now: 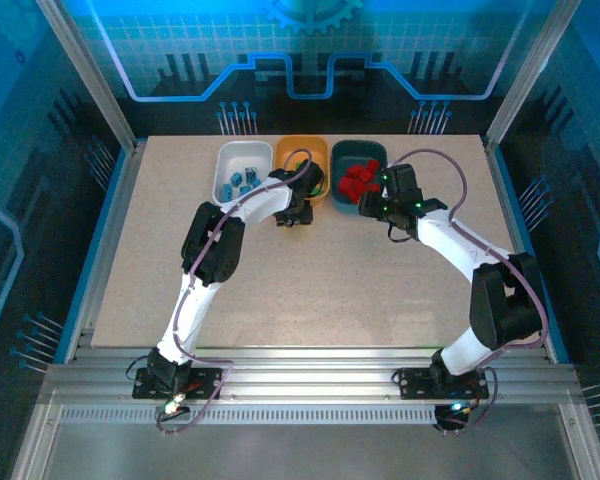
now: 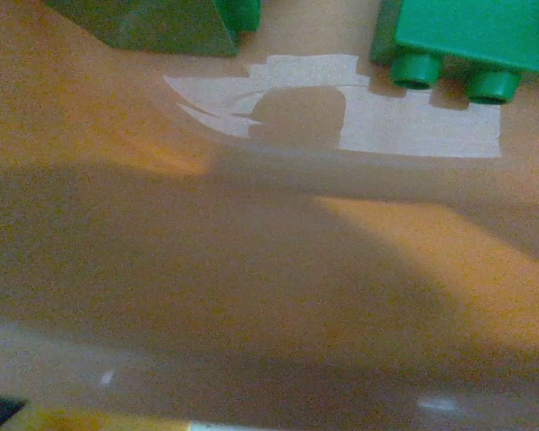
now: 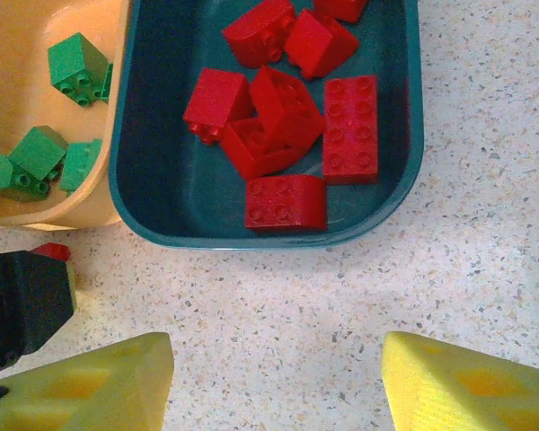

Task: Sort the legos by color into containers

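**Over the far trays: right jaws wide & empty, left grip unclear**

Up top, from the fixed cam: three trays sit in a row at the far edge of the table (image 1: 180,280). The white tray (image 1: 228,160) has blue bricks (image 1: 240,183), the orange-yellow tray (image 1: 302,150) is in the middle, and the dark teal tray (image 1: 372,152) has red bricks (image 1: 356,180). Every brick I can see lies in a tray, bar a red one by my left gripper, so sorting looks abt done. My left gripper (image 1: 298,218) hangs at the orange-yellow tray's near rim. It's about half open; can't tell if it holds anything. My right gripper (image 1: 372,207) is just on the near side of the teal tray.

Left wrist cam: close on the orange floor, w/ two green bricks (image 2: 472,40) at the top edge.

Right wrist cam: my yellow fingers (image 3: 81,386) are spread wide w/ nothing between them, bare table below. Red bricks are heaped in the teal tray ahead, green ones in the orange-yellow tray to the left.

Handling, my guess: the bricks are hard, light, slick plastic & won't squash. Pinch across the flat side walls, not the studs or slopes, or they'll likely squirt out.
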